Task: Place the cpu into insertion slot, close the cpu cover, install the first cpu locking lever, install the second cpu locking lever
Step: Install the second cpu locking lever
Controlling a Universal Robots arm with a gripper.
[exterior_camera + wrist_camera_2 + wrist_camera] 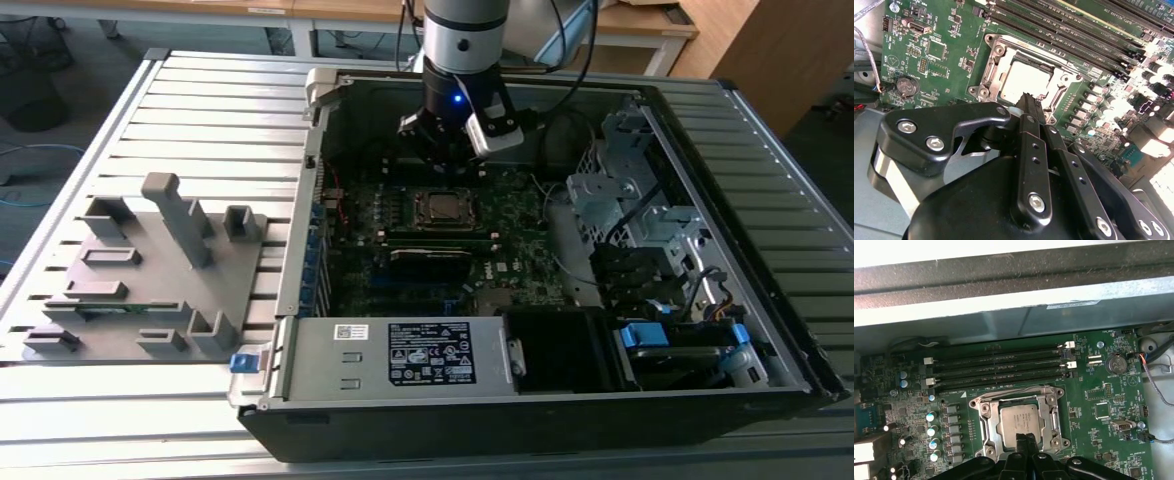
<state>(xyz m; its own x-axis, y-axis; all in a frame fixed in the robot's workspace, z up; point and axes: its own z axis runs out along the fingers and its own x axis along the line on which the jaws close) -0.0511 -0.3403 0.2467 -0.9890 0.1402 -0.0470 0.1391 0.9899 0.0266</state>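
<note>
Gripper point(1026, 100) fingers pressed together, holding nothing, tips just above cpu point(1016, 422). Cpu already sits in insertion slot point(985, 432); cpu cover point(1051, 405) appears closed over it. Locking levers: state unclear, judged still pending.

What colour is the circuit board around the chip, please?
The circuit board is green, clearest in the first wrist view.

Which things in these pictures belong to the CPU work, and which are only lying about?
Belong to the job:
- flat silver-grey square cpu, seated in its socket
- silvery metal cpu cover framing it
- black gripper, fingertips together just over the cpu

Lying about:
- grey plastic fixture tray beside the case
- long black memory slots
- round coin battery
</note>
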